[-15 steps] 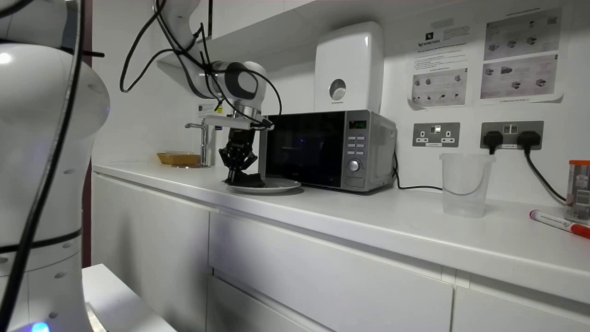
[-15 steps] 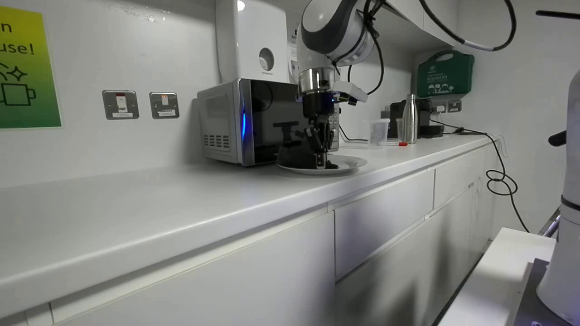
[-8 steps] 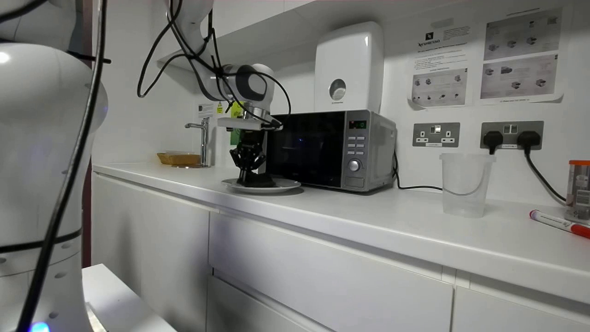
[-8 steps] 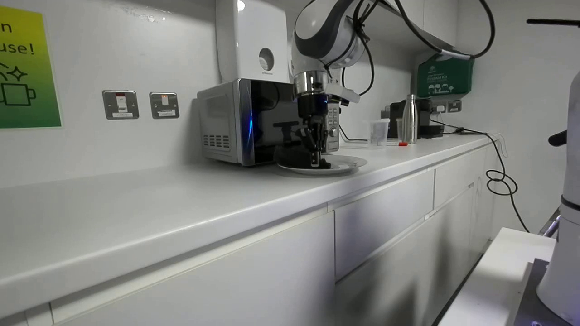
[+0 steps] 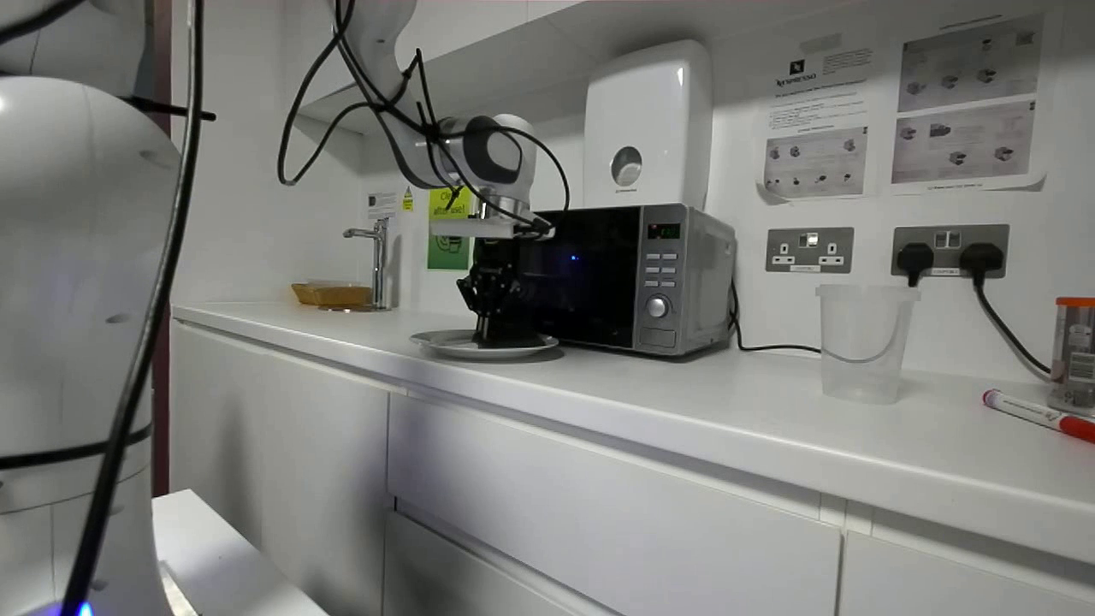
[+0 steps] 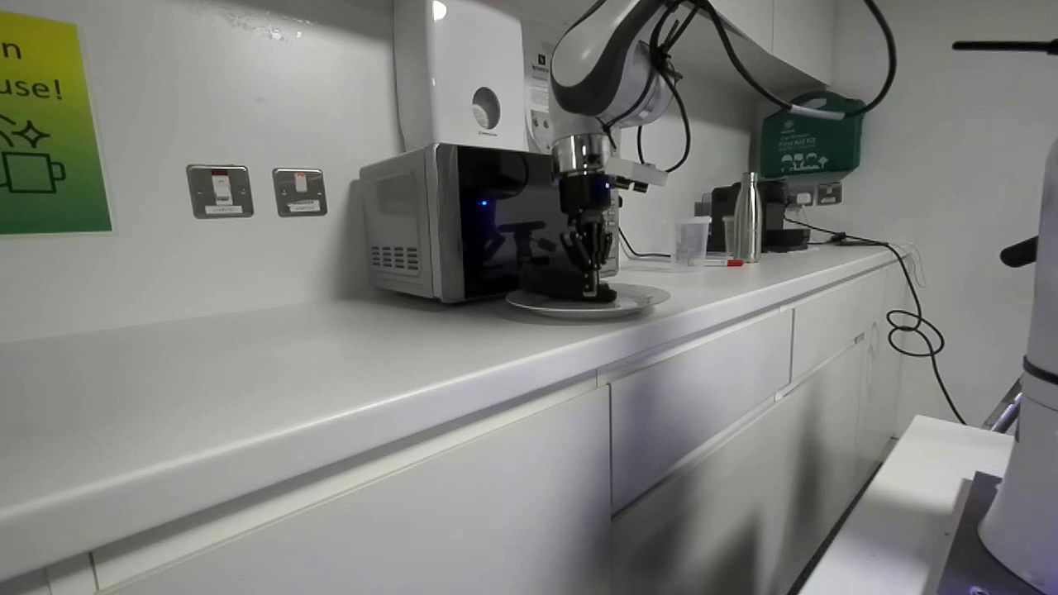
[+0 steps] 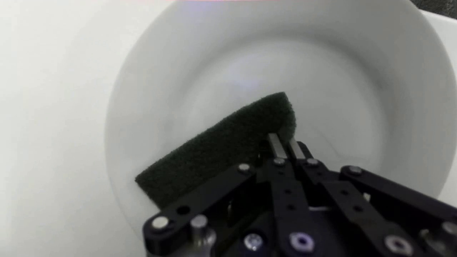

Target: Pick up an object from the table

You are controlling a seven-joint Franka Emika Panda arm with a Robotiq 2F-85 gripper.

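A blackish-green oblong pad (image 7: 214,153) of rough, fibrous material is over a round, pale grey plate (image 7: 339,100), one corner near the plate's edge in the wrist view; whether it rests flat there cannot be told. The black two-fingered gripper (image 7: 284,140) points down at it, its jaws closed on one end of the pad, the metal fingertips (image 7: 277,146) close together with a little of the material between them. The plate stands on the long white kitchen counter (image 5: 684,385), just in front of a silver-grey microwave (image 5: 599,274) with a shiny black door. In an exterior view, a clear plastic cup (image 5: 864,359) stands upright on the counter, well apart from the plate; past it a red-and-white marker pen (image 5: 1031,411) lies near a clear container (image 5: 1074,346) with an orange lid. Toward the opposite end rises a chrome tap (image 5: 379,265).
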